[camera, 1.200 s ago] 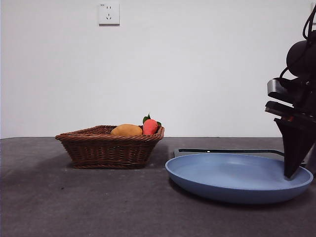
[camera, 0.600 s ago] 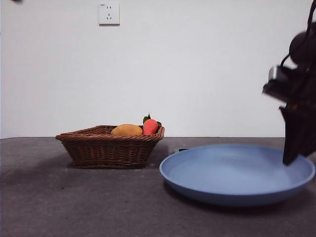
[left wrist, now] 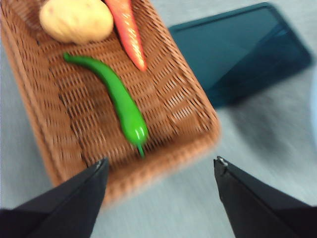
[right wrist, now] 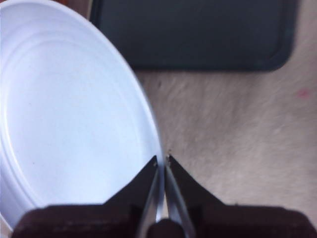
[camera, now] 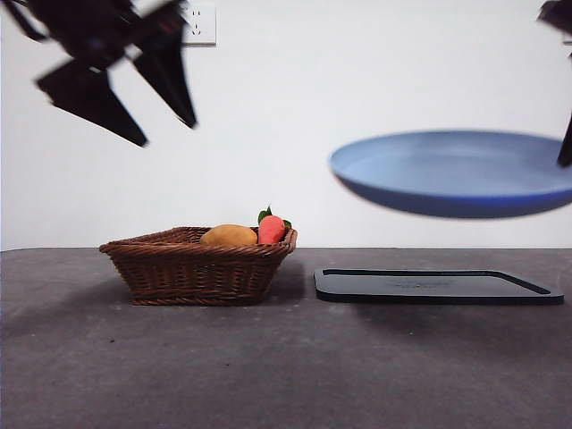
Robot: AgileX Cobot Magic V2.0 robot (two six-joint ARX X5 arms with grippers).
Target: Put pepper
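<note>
The green pepper [left wrist: 121, 101] lies in the wicker basket [left wrist: 193, 116], beside a carrot [left wrist: 128, 29] and a pale potato [left wrist: 77, 20]; in the front view it is hidden behind the basket [camera: 197, 266] wall. My left gripper [left wrist: 161, 166] hangs open above the basket's near edge, seen in the front view as the left gripper [camera: 170, 116] at the upper left. My right gripper [right wrist: 162, 159] is shut on the rim of the blue plate [right wrist: 64, 124], holding the plate [camera: 456, 174] in the air above the black tray [camera: 438, 286].
The black tray [left wrist: 237, 49] lies flat on the grey table to the right of the basket. A yellow-orange fruit [camera: 229, 236] and a red-orange item with green leaves [camera: 272, 229] show over the basket's rim. A wall socket [camera: 201, 24] is behind.
The right gripper has lifted the blue plate off the table and high into the air. The left arm has come into view above the basket.
</note>
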